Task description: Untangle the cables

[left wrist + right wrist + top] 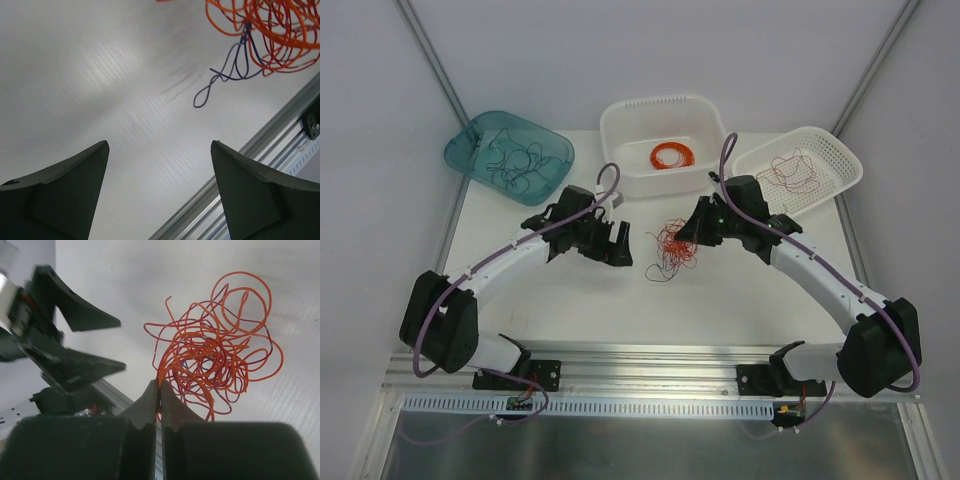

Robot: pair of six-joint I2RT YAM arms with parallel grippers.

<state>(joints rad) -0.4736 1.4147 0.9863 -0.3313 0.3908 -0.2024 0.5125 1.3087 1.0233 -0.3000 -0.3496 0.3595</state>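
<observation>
A teal bin (pixel 460 158) is being seen beyond the left gripper (pixel 617 245), off to its left. A white tub (pixel 620 112), ahead of it, is being occupied by a wound orange coil (pixel 672 156). A perforated white basket (pixel 850 160) is being shown just beyond the right gripper (pixel 688 234). All are being borne by the white table (pixel 580 300), with an aluminium rail (pixel 650 365) behind both tools.

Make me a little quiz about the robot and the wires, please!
1. True or false: the left gripper is shut on the tangle.
2. The orange coil lies: A on the table; B in the middle tub; C in a gripper.
3. Which gripper pinches a strand of the tangle?
Key: 1 false, it is open; 2 B; 3 the right gripper.
</observation>
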